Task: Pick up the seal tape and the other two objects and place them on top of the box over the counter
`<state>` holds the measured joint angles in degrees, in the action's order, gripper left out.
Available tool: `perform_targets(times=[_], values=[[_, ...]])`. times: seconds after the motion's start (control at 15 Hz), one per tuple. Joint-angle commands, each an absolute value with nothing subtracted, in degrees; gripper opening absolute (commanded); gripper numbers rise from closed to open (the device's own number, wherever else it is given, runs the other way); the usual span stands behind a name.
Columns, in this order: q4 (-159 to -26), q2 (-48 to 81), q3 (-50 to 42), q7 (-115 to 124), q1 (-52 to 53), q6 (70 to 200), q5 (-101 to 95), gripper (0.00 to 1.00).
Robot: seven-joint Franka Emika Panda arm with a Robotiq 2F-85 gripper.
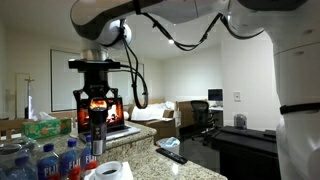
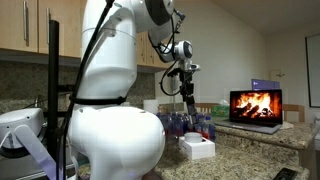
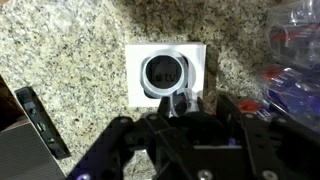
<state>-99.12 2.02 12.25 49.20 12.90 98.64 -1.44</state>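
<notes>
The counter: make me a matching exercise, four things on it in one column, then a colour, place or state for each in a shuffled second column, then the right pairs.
Things
1. laptop
2. tissue box
3. seal tape
4. black remote-like item

Place, colour or state
A. green
B. on the white box
C. shows a fire on its screen
D. flat on the counter, apart from the box

Pairs: 1-C, 2-A, 3-B, 4-D
</notes>
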Motion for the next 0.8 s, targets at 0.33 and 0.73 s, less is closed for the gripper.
perform_targets(times=[0.33, 0.73], values=[[-94.3, 6.9, 11.9, 58.7, 14.3, 93.1, -0.4, 0.26], [-94.8, 6.4, 11.4, 59.7, 13.9, 90.6, 2.5, 0.26]])
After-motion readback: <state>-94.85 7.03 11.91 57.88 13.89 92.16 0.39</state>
